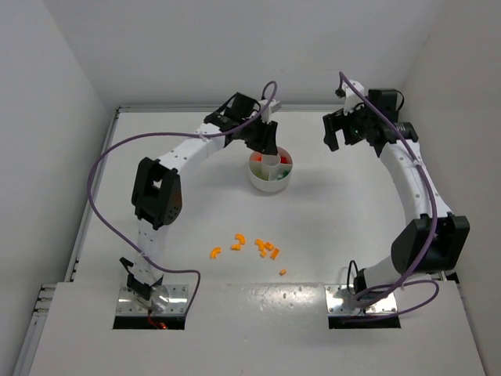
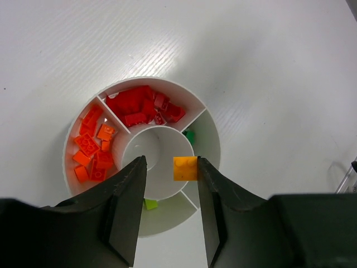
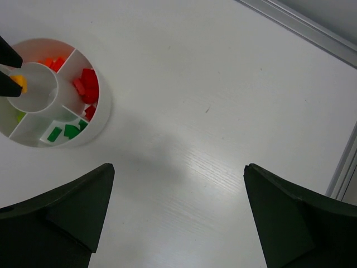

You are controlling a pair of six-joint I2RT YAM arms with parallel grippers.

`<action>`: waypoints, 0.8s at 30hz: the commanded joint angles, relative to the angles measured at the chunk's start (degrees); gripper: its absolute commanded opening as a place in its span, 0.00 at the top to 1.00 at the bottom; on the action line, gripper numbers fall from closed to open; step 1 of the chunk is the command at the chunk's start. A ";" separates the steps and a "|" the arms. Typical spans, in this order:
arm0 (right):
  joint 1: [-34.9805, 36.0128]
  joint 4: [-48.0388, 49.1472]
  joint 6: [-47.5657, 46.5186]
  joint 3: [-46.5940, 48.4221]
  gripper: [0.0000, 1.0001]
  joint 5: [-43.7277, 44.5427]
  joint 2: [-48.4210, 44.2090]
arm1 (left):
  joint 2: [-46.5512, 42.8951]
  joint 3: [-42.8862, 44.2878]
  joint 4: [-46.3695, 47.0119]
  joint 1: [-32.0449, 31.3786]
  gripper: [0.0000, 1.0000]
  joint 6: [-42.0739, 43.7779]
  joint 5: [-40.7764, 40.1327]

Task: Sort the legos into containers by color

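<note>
The round white dish (image 1: 259,182) stands at the table's middle back. In the left wrist view its rim (image 2: 150,79) encloses wedges with red legos (image 2: 145,106), orange legos (image 2: 92,148), a dark green one (image 2: 189,135) and a light green one (image 2: 150,204). My left gripper (image 2: 170,162) hovers over the central cup with its jaws apart. A yellow-orange lego (image 2: 185,168) touches only the right finger. My right gripper (image 3: 178,166) is wide open and empty, above bare table to the right of the dish (image 3: 104,117).
Several orange legos (image 1: 262,247) lie scattered on the table in front of the dish, between the two arm bases. White walls close in the table at the back and sides. A metal rail (image 3: 301,25) runs along the far edge.
</note>
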 commanded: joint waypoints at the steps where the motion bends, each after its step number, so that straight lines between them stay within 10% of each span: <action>1: -0.26 -0.77 1.75 3.78 0.00 -0.45 1.59 | -0.93 -0.94 1.21 -0.41 0.53 0.42 -0.44; 18: 0.26 -3.40 -1.50 4.57 0.01 -4.41 3.26 | -1.46 -2.61 1.74 -1.55 0.47 0.42 -6.25; 24: 0.26 -3.41 -2.03 4.57 0.01 -5.55 3.79 | -2.07 -3.84 3.66 -1.55 0.63 -0.11 -7.48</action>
